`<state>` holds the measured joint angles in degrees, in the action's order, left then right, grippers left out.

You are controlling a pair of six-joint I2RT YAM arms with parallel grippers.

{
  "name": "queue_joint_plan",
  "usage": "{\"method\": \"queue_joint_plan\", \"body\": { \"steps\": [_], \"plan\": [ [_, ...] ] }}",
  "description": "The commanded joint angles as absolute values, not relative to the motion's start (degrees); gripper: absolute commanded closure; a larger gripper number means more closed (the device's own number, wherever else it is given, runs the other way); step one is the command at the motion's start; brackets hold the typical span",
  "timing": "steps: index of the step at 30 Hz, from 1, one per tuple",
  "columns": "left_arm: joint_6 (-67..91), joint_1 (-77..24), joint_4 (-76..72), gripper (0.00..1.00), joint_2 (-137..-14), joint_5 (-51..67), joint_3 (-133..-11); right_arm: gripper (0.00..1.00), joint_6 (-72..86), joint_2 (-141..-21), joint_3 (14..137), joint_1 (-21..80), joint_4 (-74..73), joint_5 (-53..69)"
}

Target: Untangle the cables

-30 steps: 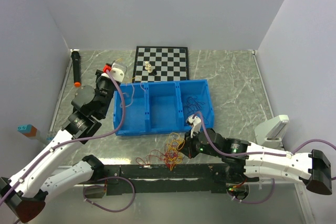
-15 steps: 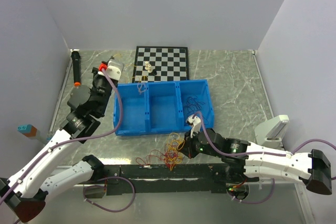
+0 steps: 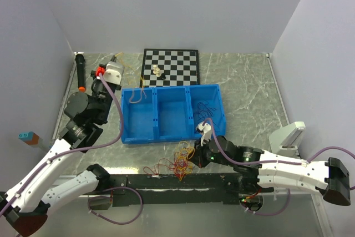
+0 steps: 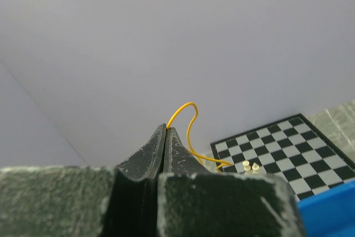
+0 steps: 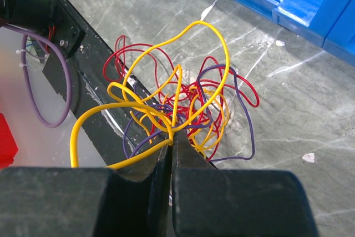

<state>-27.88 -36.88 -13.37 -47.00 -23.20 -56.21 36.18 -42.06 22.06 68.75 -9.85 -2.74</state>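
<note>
Item: tangled bunch of thin yellow, red and dark purple cables [image 5: 188, 109], lying on the grey marbled desk [image 3: 244, 87] between the blue three-compartment plastic bin [image 3: 161, 135] and the near edge

Hazards, as judged:
- right pincer [image 5: 171, 140] is clamped shut on a yellow loop that threads through red and purple strands; a straight pull would likely drag the whole bunch along or tighten the knot
- the bunch sits near the desk edge and the black mounting rail [image 5: 83, 76]; loops could slide off or snag there
- the single yellow wire [image 4: 186, 109] held by the left pincer [image 4: 166, 131] is nipped only at the very fingertips, so it could slip free
- that wire trails down near the black-and-white chessboard [image 4: 266, 142] and could brush the two pale chess pieces [image 4: 250, 166]

Pose:
- left arm: reaches to the far left of the desk, pincer raised and tilted upward toward the back wall, fully closed on the wire
- right arm: lies low along the near edge, pincer pointing down into the bunch
</note>
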Motion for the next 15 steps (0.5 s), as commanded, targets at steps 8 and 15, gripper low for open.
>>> {"method": "queue_joint_plan", "body": {
  "steps": [8, 15],
  "plan": [
    [-23.47, -35.86, -9.06, 0.99, -42.81, -24.61, -49.05, 1.0, 36.56, -41.75, 22.59, 69.17, -8.26, -2.64],
    [-21.71, -35.6, -6.77, 0.99, -41.4, -24.44, -46.06, 1.0, 36.38, -42.1, 23.03, 69.08, -9.14, -2.9]
  ]
}}
